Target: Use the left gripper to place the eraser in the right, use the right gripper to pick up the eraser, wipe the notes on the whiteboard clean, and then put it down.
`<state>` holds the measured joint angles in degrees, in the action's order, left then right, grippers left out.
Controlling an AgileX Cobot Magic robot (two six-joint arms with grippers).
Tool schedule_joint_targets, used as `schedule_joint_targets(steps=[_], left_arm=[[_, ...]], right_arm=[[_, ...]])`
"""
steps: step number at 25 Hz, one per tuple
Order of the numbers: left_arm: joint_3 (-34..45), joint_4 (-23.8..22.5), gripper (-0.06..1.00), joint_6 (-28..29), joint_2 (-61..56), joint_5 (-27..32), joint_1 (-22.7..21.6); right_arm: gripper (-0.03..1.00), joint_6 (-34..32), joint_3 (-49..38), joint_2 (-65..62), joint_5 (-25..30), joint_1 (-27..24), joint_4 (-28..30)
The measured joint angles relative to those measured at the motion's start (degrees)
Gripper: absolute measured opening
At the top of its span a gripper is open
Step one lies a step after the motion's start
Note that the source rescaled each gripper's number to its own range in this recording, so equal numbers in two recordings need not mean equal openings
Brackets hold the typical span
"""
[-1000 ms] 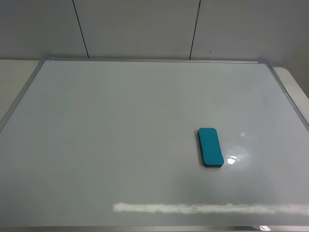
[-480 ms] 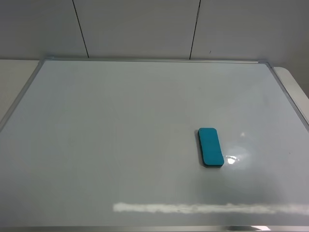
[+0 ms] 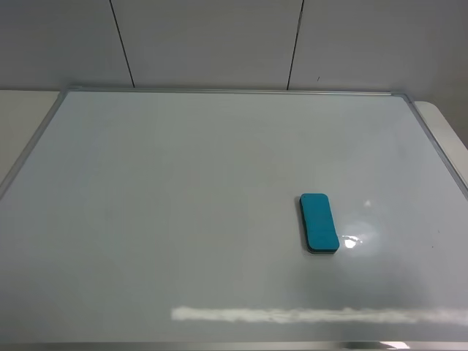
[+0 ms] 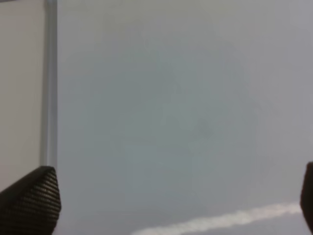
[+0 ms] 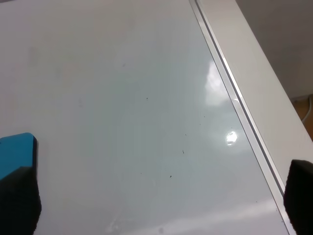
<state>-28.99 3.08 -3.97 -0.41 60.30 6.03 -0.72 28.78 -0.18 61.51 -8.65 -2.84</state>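
Table, left side: a pale tabletop (image 3: pixel 22 117) shows beyond the board's left frame in the high view.
Left gripper (image 4: pixel 161 196): seen only in its own wrist view, where two dark fingertips (image 4: pixel 32 198) sit at opposite edges of the picture, spread wide with nothing between them; it hangs over bare board beside a silver frame strip.
Whiteboard (image 3: pixel 183 205): a large glossy white board with a thin silver frame, lying flat and filling most of the high view; a long bright streak of reflected light runs along its near edge.
Notes: no red marks can be made out on the board in any view.
Eraser (image 3: pixel 319 222): a teal-blue block lying flat on the board, right of centre and toward the near edge, its long side running roughly front to back, with a small glare spot just to its right.
Right gripper (image 5: pixel 161 205): fingers splayed wide and holding nothing; one corner of the eraser (image 5: pixel 17 152) peeks out just beside one finger.
Wall (image 3: pixel 219 40): grey panels behind the board.
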Motion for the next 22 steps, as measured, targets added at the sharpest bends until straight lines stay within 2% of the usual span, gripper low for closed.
schedule_joint_targets(steps=[22], left_arm=[[0.00, 0.00, 1.00, 0.00, 0.00, 0.00, 0.00]], right_arm=[[1.00, 0.00, 0.00, 0.00, -0.02, 0.00, 0.00]])
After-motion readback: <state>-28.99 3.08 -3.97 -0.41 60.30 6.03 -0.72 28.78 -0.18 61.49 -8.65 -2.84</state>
